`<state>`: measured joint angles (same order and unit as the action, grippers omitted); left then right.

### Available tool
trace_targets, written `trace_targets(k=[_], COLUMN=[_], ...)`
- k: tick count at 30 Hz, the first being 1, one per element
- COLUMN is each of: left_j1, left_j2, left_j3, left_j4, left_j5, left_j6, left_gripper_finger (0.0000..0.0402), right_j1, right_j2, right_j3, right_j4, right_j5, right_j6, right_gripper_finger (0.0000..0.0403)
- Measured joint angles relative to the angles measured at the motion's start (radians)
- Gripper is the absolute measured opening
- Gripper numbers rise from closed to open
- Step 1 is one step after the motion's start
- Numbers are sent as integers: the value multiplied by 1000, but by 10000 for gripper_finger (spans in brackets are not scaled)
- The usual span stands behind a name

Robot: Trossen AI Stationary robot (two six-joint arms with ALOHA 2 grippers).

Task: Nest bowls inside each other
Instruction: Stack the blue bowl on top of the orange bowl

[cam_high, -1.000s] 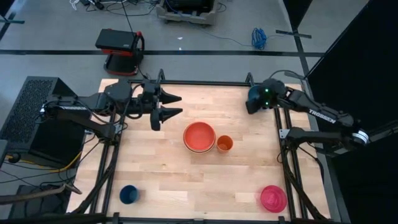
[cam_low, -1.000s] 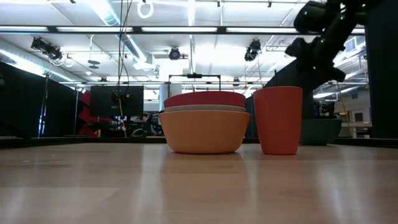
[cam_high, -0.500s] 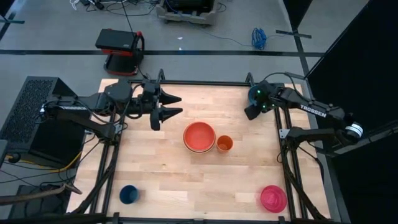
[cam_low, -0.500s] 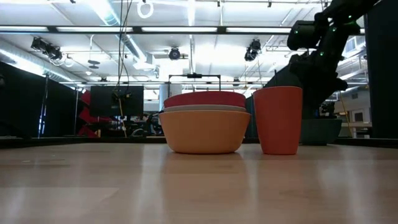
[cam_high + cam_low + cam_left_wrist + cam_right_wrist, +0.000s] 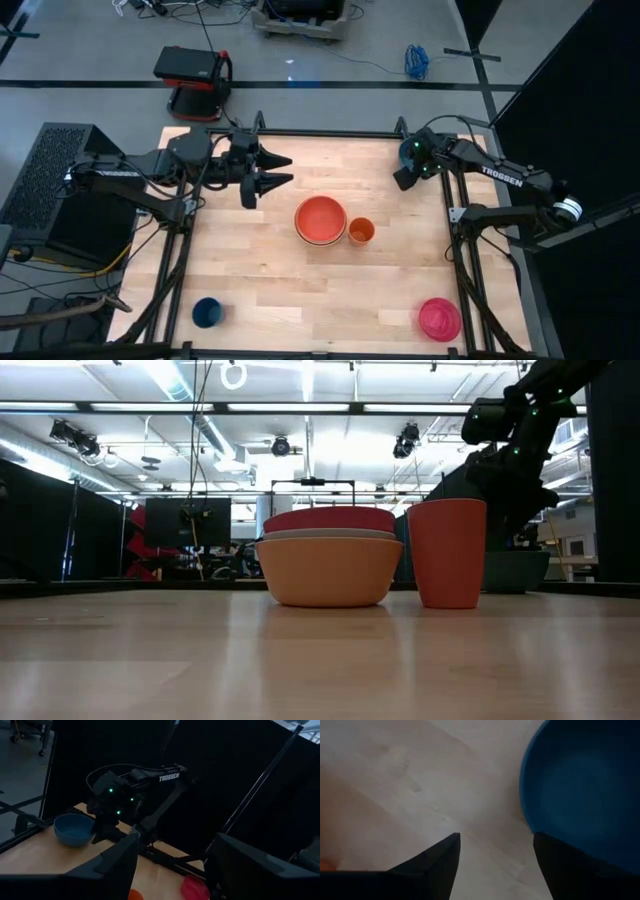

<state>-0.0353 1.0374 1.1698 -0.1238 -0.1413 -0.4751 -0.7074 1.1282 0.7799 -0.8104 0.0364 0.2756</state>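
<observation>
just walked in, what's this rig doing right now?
Nesting bowls. A stack of three plastic bowls, red-orange on top, sits mid-table beside a small orange cup. The right gripper hovers with jaws open over a teal-blue plastic bowl at the table's far right corner, holding nothing. The left gripper waits, open and empty, at the far left. A magenta-pink plastic bowl sits apart, not yet nested.

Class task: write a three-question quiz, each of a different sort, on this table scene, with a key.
1. True or false: the pink bowl sits in the stack.
2. Which gripper is beside the blue bowl? A left B right
3. Fill in: the orange cup stands beside the ____.
Key: 1 false; 2 B; 3 stack.
</observation>
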Motion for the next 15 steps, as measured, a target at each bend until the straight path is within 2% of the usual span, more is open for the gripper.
trace_targets(k=[7,15], left_j1=[0,0], left_j2=[0,0], left_j3=[0,0], left_j4=[0,0], left_j5=[14,25], left_j6=[-9,-5], left_gripper_finger=[254,250], right_j1=[-29,-41], right_j2=[9,112], right_j3=[1,1], right_j4=[-6,12], right_j5=[64,58], right_j6=[-20,-54], right_gripper_finger=[230,229])
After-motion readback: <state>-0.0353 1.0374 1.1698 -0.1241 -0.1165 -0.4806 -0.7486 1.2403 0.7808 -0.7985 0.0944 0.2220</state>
